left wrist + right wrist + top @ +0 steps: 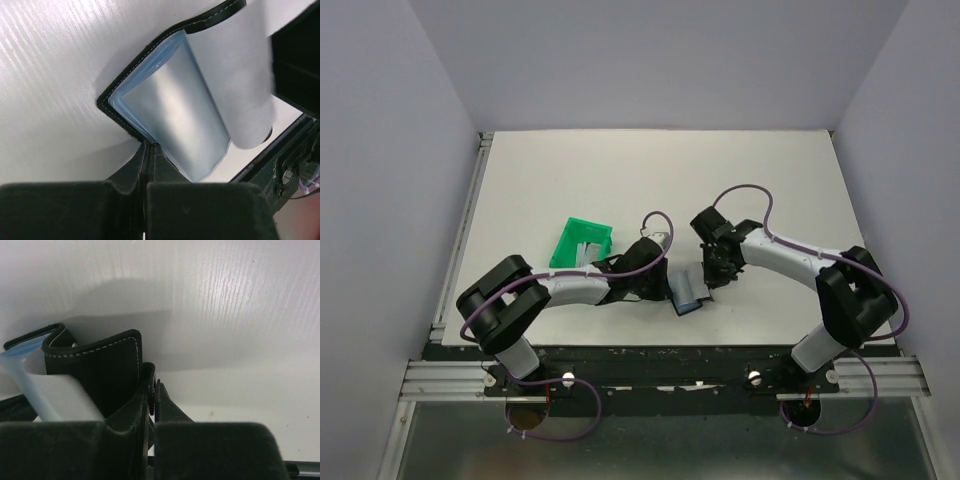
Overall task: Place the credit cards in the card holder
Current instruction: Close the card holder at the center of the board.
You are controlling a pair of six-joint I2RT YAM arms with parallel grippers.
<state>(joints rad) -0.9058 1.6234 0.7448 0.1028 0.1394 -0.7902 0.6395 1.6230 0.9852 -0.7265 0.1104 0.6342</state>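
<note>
From above, the black card holder [688, 292] lies part-open on the white table [620, 170]. The left gripper [662, 287] is at the holder's left side and the right gripper [712, 277] is at its far right side, both touching it. A green bin [565, 246] sits to the holder's left and a little farther back, apart from it. Grey and pale blue leaves show inside the holder; this view does not show whether they are cards or sleeves.

In the left wrist view, the left gripper [146, 156] has its jaws pressed together on the holder's near stitched edge, with no gap visible. The card holder [220, 11] opens away from the fingers, its black rim curving round a stack of pale blue sleeves. No credit cards can be seen inside. A silvery-grey sleeve lies tilted on top of the others, and a curled white one is beside it on its right, its rounded corner reaching past the holder's rim.

In the right wrist view, the right gripper [152, 401] pinches a thin black flap of the card holder [100, 375], which stands upright just left of the fingers. A pale sleeve [55, 390] sticks out from the holder's left side, below a blue edge.
</note>
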